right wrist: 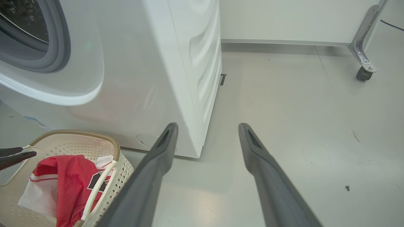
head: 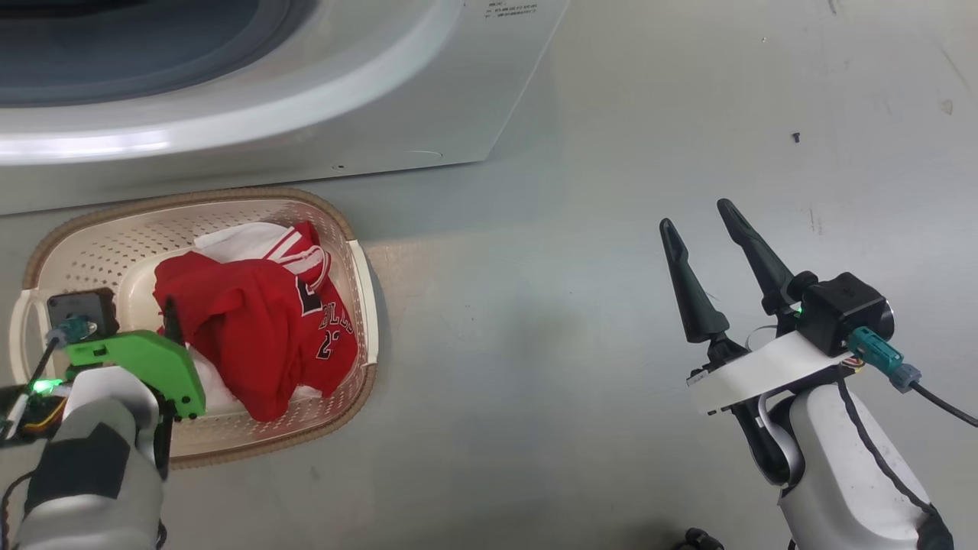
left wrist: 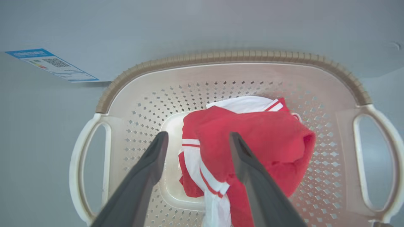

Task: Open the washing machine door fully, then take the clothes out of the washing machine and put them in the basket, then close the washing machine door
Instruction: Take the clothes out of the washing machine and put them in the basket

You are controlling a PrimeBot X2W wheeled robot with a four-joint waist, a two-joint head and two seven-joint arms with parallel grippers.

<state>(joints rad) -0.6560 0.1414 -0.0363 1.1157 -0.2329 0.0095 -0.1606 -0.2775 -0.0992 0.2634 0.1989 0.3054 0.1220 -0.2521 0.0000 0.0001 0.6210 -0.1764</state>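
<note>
Red clothes (head: 260,328) lie heaped in the basket (head: 359,267) before the washing machine (head: 306,130), the left hand (left wrist: 199,135) released just above them and the right hand (head: 695,213) open over the floor (head: 611,114), so unloading seems done and next the washing machine door needs swinging shut

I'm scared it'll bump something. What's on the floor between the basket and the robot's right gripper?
Nothing. In the head view, the grey floor between the basket and the right gripper is bare.
</note>
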